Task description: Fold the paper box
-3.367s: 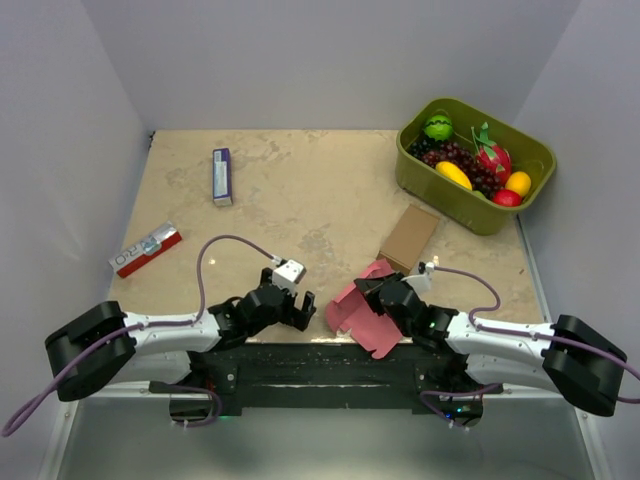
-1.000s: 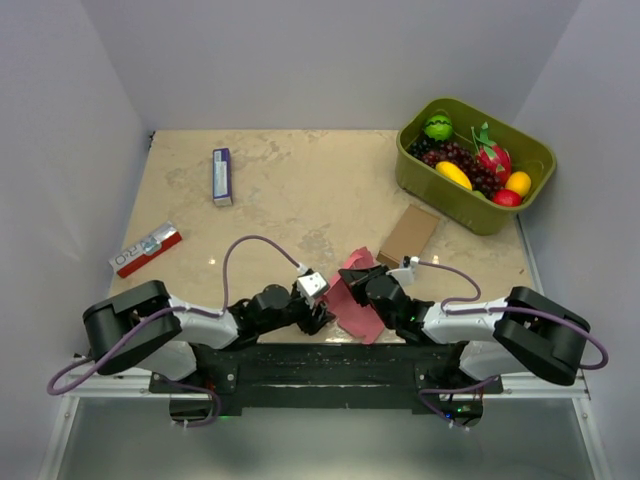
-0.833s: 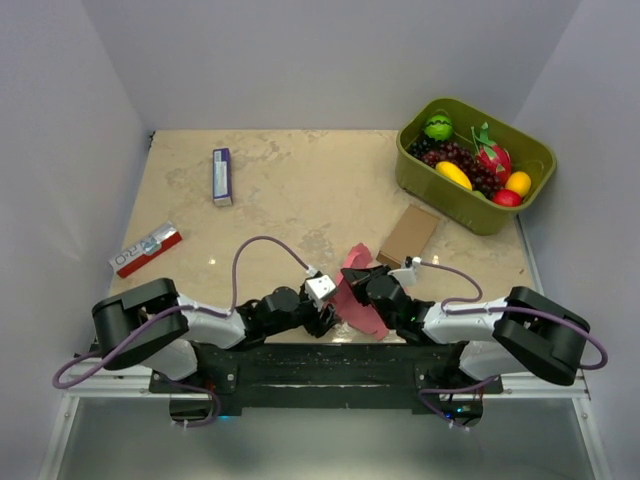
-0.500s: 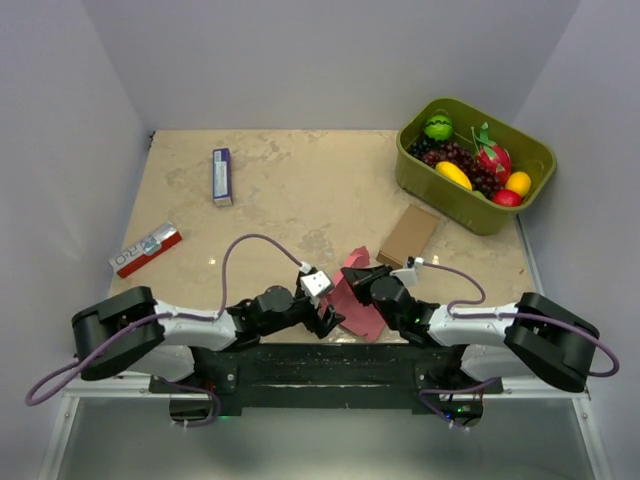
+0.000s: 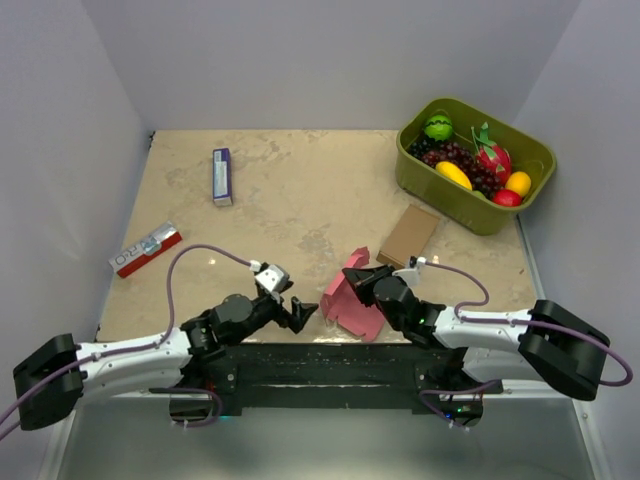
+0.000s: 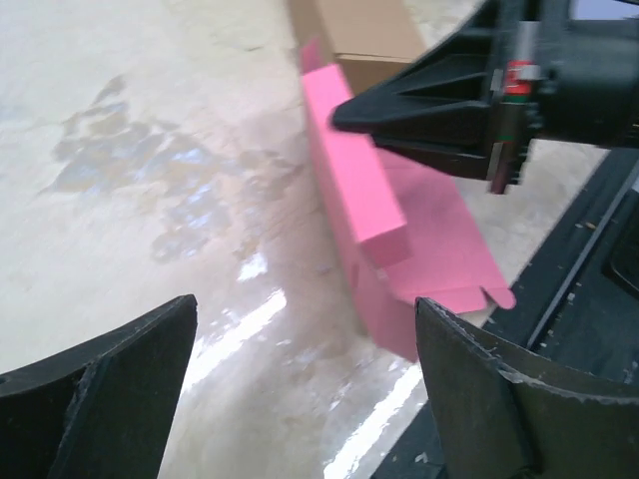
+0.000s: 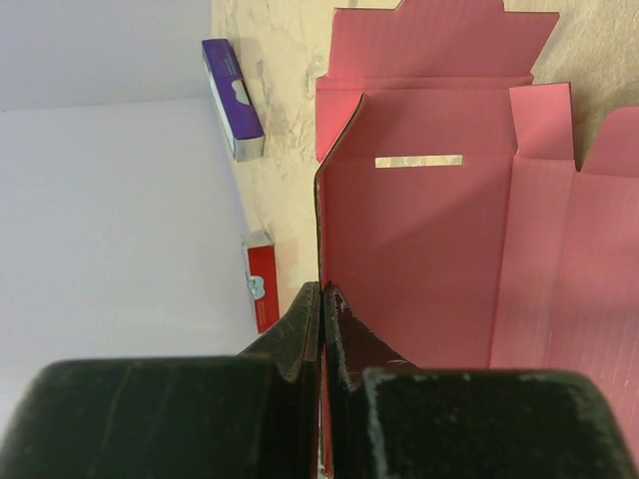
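Paper box point(image 7: 419, 239) edge inside right claw point(image 7: 321, 291)

Soft, even light from above makes the top view bright and sharp, with only faint shadows under the arms point(image 5: 490, 326) along the near edge of the table point(image 5: 300, 190). In the left wrist view white streaks of glare lie on the glossy table beside the paper box point(image 6: 361, 200), and the left gripper point(image 6: 305, 309) shows dark, blurred fingers point(image 6: 115, 384). The right gripper point(image 7: 320, 299) is a black, unfocused mass before crisp, evenly lit card.
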